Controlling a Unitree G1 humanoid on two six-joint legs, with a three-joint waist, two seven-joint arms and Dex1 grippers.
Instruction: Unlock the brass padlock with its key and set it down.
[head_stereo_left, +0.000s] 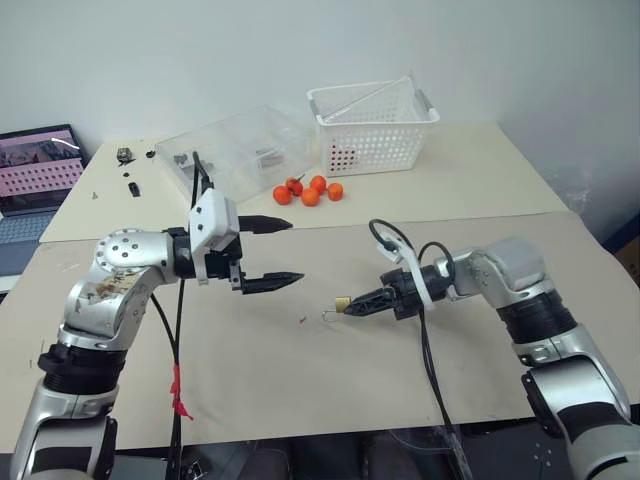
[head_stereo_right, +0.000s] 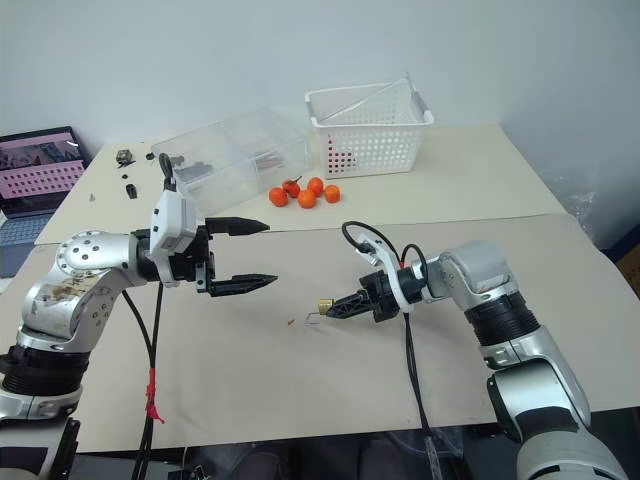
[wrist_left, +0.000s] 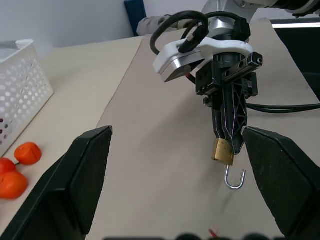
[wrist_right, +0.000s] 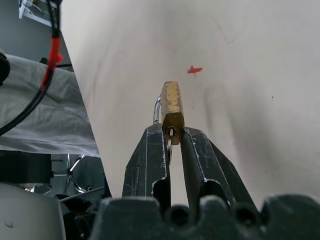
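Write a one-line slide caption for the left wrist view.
Right hand shut on the key, brass padlock hanging from it with shackle sprung open, just above the table, beyond the left hand's spread fingers.

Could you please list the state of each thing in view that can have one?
Padlock: unlocked, shackle swung open, hanging from the right claw's tips.
Key: in the padlock's keyhole, pinched between the right claw's fingers.
Right claw: shut on the key, low over the table.
Left claw: open, empty, raised.
Basket: upright, handle resting across its top.
Clear bin: open on top.
Laptop: open, screen lit.
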